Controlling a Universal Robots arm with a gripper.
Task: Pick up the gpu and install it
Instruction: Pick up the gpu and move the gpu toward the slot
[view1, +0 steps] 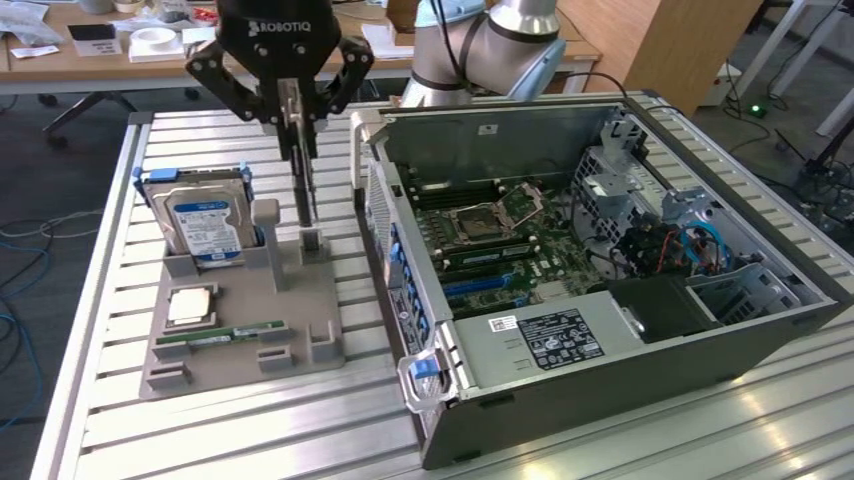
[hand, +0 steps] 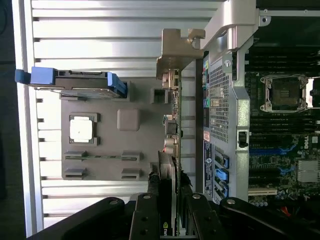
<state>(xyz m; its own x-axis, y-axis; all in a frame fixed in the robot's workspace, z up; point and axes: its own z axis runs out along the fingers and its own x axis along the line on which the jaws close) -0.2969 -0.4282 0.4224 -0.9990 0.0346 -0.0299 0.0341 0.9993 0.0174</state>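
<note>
Gripper (view1: 303, 125) is hanging over the grey parts tray (view1: 234, 350), jaws drawn narrow and clamping the gpu (view1: 306, 190) by its upper end. The card is hanging upright and edge-on in the exterior view, a thin dark strip running straight down from the fingers. Its lower end is sitting right at the tray's slotted post (view1: 311, 245); it is possibly just clear of the slot, but the angle is hiding the gap.

In the wrist view the gripper (hand: 168, 202) is pinching the gpu (hand: 170, 125) from both faces, and the card's metal bracket (hand: 176, 50) is showing at its far end.

The tray is lying near the bench (view1: 240, 440) edge at the exterior view's left. On it, the hard drive (view1: 200, 215) is standing upright in blue rails, while the processor (view1: 191, 305) is lying flat and the green memory stick (view1: 220, 335) is standing on its long edge.

The open computer case (view1: 601, 330) is lying just beside the tray, taking up the bench toward the exterior view's right, with its motherboard (view1: 494, 240) facing up.
</note>
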